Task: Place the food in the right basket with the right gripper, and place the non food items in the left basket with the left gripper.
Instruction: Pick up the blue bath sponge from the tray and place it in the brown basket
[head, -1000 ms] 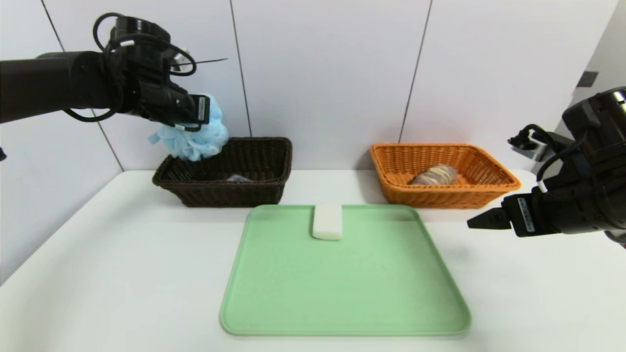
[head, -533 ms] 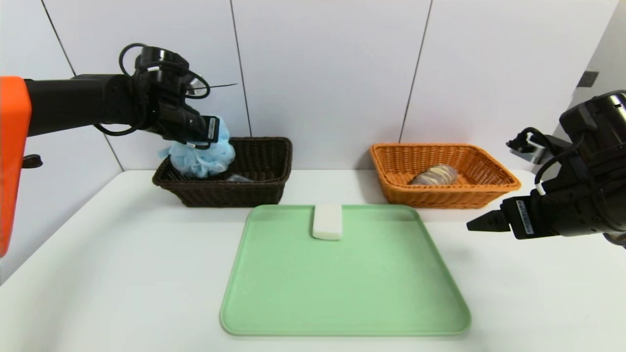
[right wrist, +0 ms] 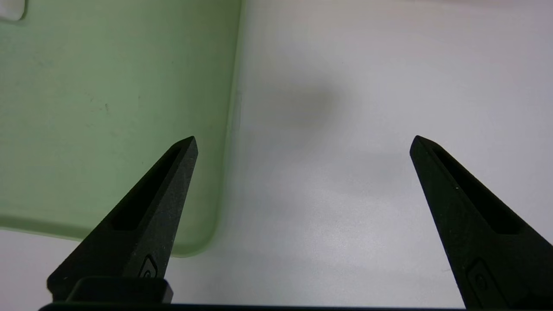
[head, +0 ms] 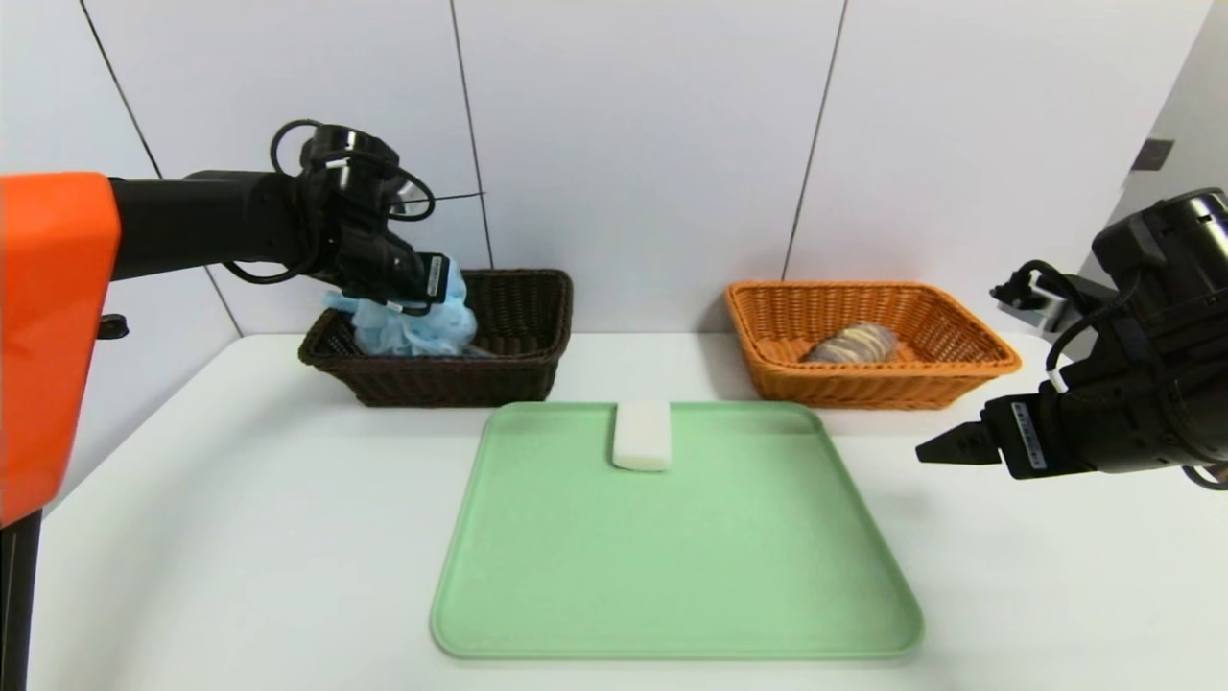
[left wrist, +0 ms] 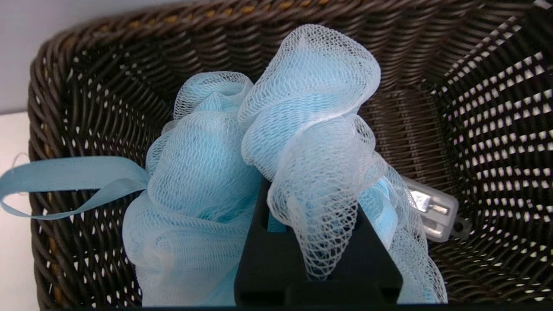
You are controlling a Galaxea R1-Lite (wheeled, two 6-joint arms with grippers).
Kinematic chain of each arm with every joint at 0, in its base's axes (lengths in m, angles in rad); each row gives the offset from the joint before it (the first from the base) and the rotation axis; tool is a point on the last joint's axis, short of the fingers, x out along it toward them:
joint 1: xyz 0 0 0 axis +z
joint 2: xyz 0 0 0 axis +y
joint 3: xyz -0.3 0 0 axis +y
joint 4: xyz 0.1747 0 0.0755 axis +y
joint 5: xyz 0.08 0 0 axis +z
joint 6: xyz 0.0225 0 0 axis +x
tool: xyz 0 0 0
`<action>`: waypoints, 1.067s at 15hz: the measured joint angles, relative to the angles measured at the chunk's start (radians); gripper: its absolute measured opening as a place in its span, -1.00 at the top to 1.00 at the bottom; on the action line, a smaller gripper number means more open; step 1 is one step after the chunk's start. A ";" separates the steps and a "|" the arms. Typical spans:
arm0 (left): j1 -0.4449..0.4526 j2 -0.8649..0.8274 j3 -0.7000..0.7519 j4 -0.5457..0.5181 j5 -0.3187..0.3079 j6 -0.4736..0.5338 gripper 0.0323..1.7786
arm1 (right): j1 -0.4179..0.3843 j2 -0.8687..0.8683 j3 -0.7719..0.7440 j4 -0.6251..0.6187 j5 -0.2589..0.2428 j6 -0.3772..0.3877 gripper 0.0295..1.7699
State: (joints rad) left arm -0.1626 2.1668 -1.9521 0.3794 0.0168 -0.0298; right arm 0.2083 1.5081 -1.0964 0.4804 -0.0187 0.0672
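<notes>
Bath pouf now sunk into dark brown basket, lower than before, clamped in left gripper. Right gripper parked, fingers apart.

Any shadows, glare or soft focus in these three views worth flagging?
Head view: even light, a faint shadow on the white table right of the green tray. Left wrist view: the pouf is crisp, with bright glare on the clear case beside it in the dark basket. Right wrist view: soft blurred shadows on the table between the open right end effector fingers.
</notes>
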 joint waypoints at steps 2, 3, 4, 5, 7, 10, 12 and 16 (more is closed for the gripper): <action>0.004 0.013 0.000 0.005 -0.001 0.000 0.88 | 0.000 -0.002 0.006 0.000 0.000 0.000 -0.92; 0.006 0.021 0.000 0.006 -0.001 0.000 0.88 | 0.000 -0.002 0.008 0.000 0.000 0.000 -0.92; 0.008 0.026 0.000 0.006 -0.002 -0.001 0.88 | 0.000 -0.003 0.009 0.000 0.000 0.000 -0.92; 0.010 0.030 0.000 0.005 -0.002 -0.001 0.88 | 0.000 -0.004 0.010 0.000 0.000 0.000 -0.92; 0.011 0.035 0.000 -0.002 -0.002 0.000 0.49 | 0.000 -0.006 0.011 0.001 -0.001 0.000 -0.92; 0.009 0.025 0.000 0.002 -0.002 -0.002 0.03 | 0.000 -0.012 0.016 0.000 0.000 -0.001 -0.92; 0.007 -0.005 0.000 0.011 -0.002 -0.006 -0.18 | 0.000 -0.015 0.016 0.000 0.001 -0.002 -0.92; -0.061 -0.121 0.000 0.091 0.000 -0.012 -0.48 | 0.000 -0.024 0.030 0.000 0.003 -0.001 -0.92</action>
State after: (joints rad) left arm -0.2240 2.0455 -1.9526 0.4709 0.0172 -0.0417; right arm 0.2081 1.4845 -1.0666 0.4804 -0.0153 0.0657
